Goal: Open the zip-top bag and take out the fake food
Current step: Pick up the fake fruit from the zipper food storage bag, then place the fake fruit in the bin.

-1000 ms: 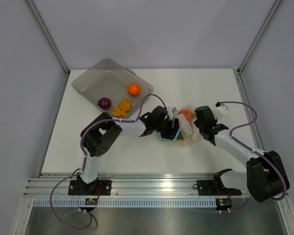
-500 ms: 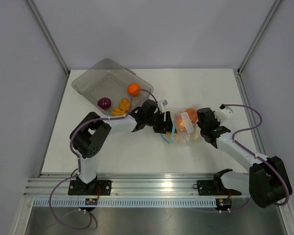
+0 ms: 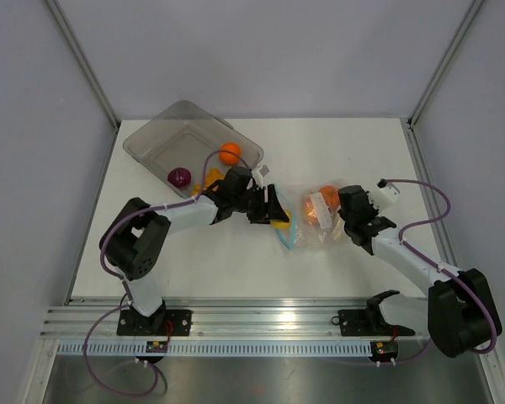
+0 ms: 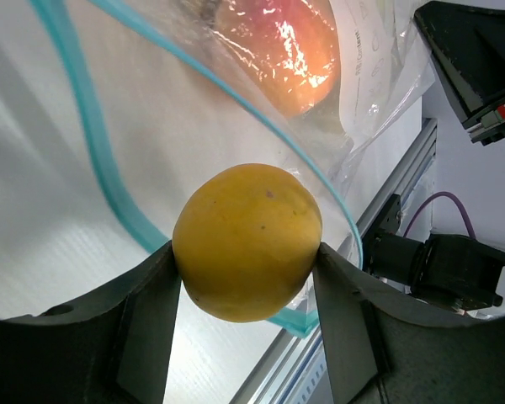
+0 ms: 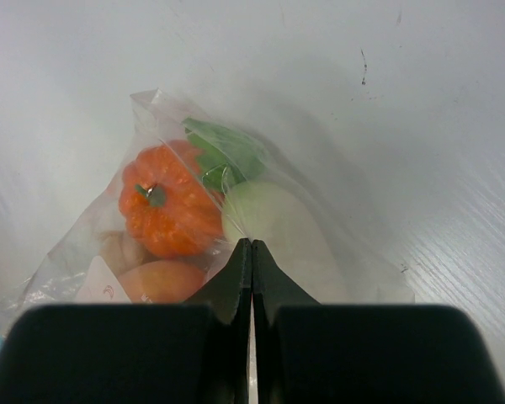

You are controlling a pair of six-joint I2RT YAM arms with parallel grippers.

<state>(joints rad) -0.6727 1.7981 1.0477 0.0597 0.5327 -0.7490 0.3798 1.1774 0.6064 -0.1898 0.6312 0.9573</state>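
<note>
Nothing is legible: faint grey print (image 4: 369, 61) on the clear wall of the zip-top bag (image 4: 194, 126) beyond the left gripper (image 4: 248, 271), and a small red mark on a white tag (image 5: 101, 284) inside it just ahead of the right gripper (image 5: 251, 252), are too blurred.

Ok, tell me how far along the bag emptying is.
Done: the clear zip-top bag gapes open, and an orange ball and a purple piece lie in the grey translucent tray. In hand: the left gripper holds a yellow round fruit at the bag's mouth; the right gripper pinches its far end. Left: an orange pumpkin, white radish and peach inside.
</note>
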